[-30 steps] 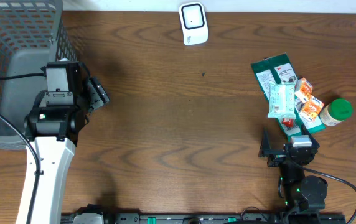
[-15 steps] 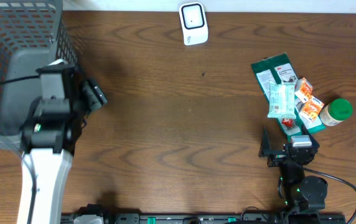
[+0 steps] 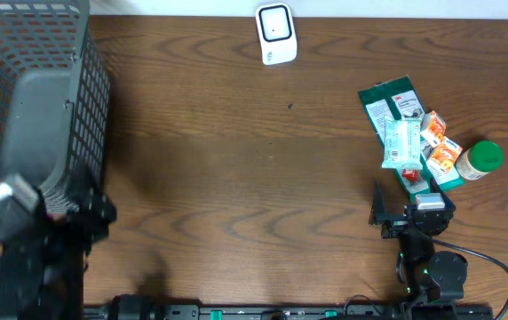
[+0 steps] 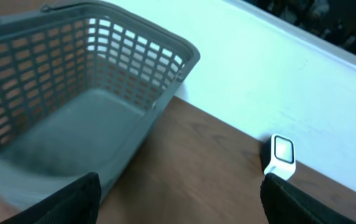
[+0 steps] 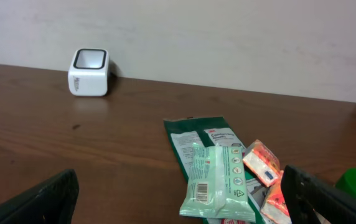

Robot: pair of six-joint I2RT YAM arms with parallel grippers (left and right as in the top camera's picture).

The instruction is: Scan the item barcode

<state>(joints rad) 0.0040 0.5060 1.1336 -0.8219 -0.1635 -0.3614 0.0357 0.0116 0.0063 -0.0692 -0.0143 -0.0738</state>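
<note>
The items lie in a pile at the right: a pale green wipes pack (image 3: 401, 142) (image 5: 218, 183) with its barcode facing up, on a flat dark green packet (image 3: 389, 107), beside orange sachets (image 3: 438, 147) and a green-lidded jar (image 3: 481, 160). The white barcode scanner (image 3: 274, 34) (image 4: 281, 155) (image 5: 89, 71) stands at the table's far edge. My right gripper (image 5: 178, 208) is open and empty, just short of the pile on its near side. My left gripper (image 4: 178, 208) is open and empty, facing the basket and the scanner. The left arm (image 3: 32, 253) is blurred at the near left.
A grey mesh basket (image 3: 32, 98) (image 4: 84, 93) fills the far left of the table. Its floor shows nothing inside. A white wall runs behind the table. Bare wood lies between the basket and the pile.
My left arm has pulled back from beside the basket to the near left corner of the table. The right arm and the pile have not moved.
</note>
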